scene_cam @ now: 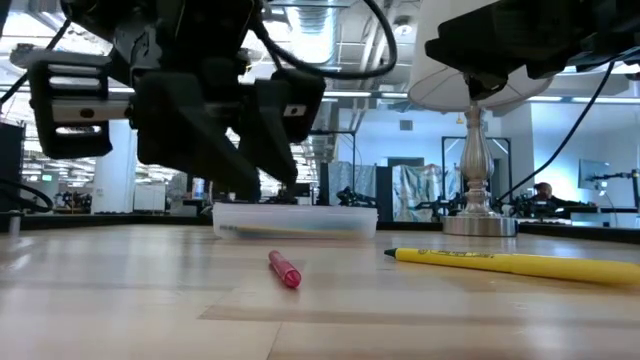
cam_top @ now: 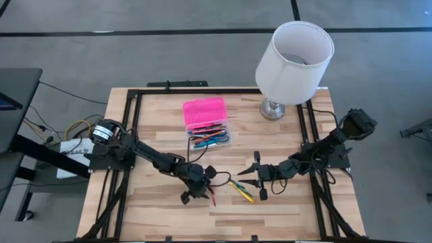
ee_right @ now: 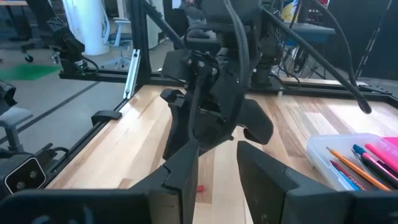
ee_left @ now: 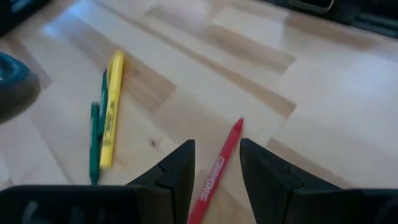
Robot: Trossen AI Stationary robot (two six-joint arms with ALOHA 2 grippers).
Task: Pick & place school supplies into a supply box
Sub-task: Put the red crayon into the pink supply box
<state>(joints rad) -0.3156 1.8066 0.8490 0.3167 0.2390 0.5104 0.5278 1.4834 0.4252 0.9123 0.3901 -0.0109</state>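
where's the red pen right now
The red pen lies on the table's near-middle in the high view, under the left gripper, whose open fingers straddle it; the yellow marker lies just to its right.

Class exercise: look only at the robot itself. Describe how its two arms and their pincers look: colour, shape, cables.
Both arms are black, built from jointed segments. The left arm has a silver-capped motor near its base and coloured wires beside it. The right arm is plain black. Thin black cables loop along both. The left pincer and the right pincer each end in two dark, wedge-shaped fingers with stepped inner faces.
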